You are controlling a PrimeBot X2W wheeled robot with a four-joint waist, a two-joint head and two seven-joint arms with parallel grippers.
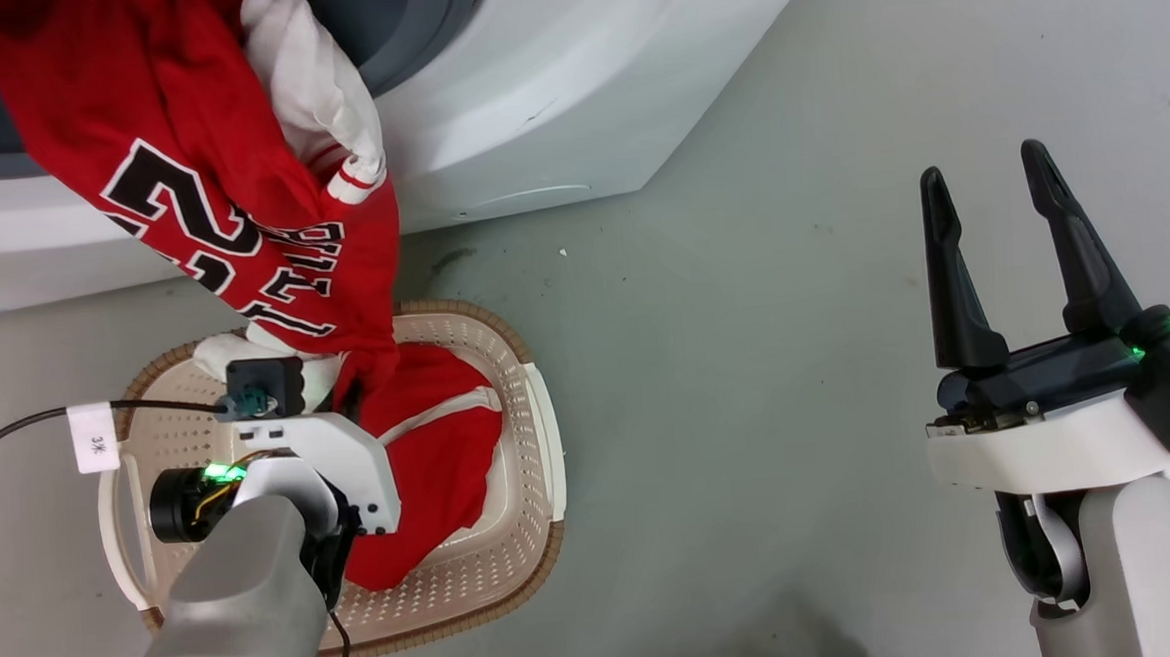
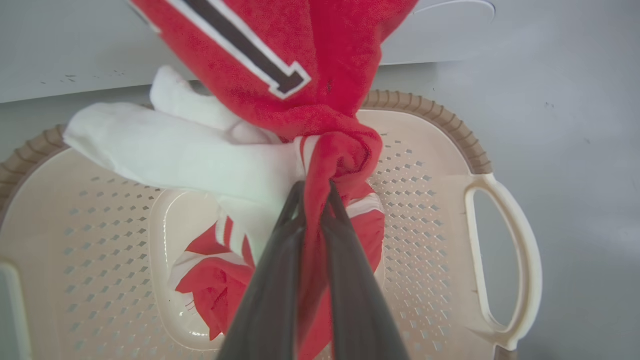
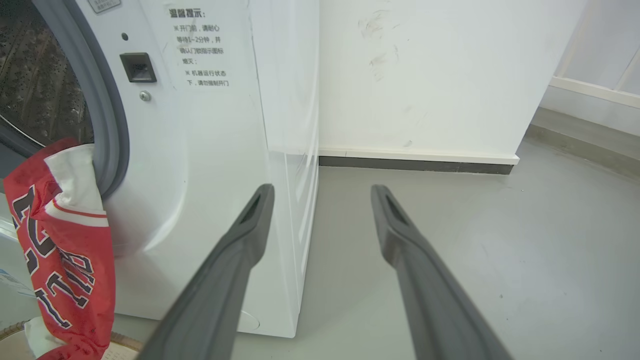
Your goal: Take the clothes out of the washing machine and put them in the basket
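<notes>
Clothes (image 1: pixel 240 236) drape from the washing machine (image 1: pixel 533 101) at the head view's upper left into the basket (image 1: pixel 497 558), lower left, where one red garment (image 1: pixel 442 456) already lies. My right gripper (image 1: pixel 982 162) waits at right, fingers apart, empty. Left wrist view: left gripper (image 2: pixel 315 187) clamps red fabric at centre, over the basket, I judge to draw the rest down. Right wrist view: cloth hangs off the grey seal (image 3: pixel 116 135), left edge.

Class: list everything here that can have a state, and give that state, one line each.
washing machine, open, drum exposed.
basket, on the floor, partly filled.
striped red garment, lying in the basket.
lettered garment, hanging from the washing machine down over the basket.
left gripper, shut on the lettered garment.
right gripper, open, empty.
</notes>
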